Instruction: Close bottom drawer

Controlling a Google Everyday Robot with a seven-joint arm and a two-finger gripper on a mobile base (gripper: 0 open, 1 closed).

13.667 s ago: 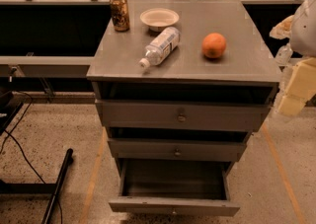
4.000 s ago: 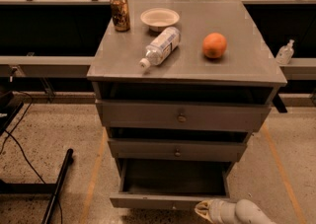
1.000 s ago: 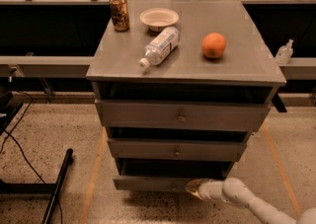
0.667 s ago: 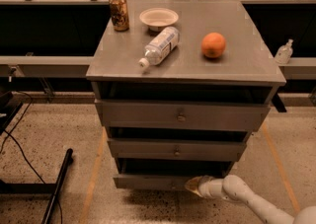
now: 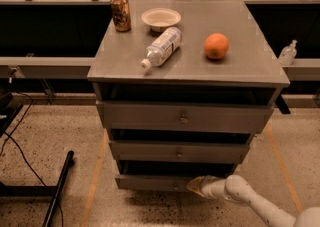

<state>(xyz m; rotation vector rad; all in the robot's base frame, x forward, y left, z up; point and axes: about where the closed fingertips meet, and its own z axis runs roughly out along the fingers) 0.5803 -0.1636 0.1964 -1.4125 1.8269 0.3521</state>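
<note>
Bottom drawer (image 5: 150,182): sitting lowest in the grey cabinet (image 5: 200,73), just above the speckled floor (image 5: 50,141), with its front lying close under the middle drawer (image 5: 150,150) and a dark gap showing between them. Gripper (image 5: 196,185): reaching in low from the right, tip touching the right part of that bottom front, fingers lying together in one narrow tan point, holding nothing. White arm (image 5: 250,200) trailing off toward the lower right corner. Middle drawer and top drawer (image 5: 140,116) stacking above, each showing a small central knob. On the cabinet top: can (image 5: 120,12) standing upright at back left, bowl (image 5: 161,19) sitting just beside it, bottle (image 5: 161,47) lying on its side near the middle, orange (image 5: 216,46) resting to the right, apart from the bottle.
</note>
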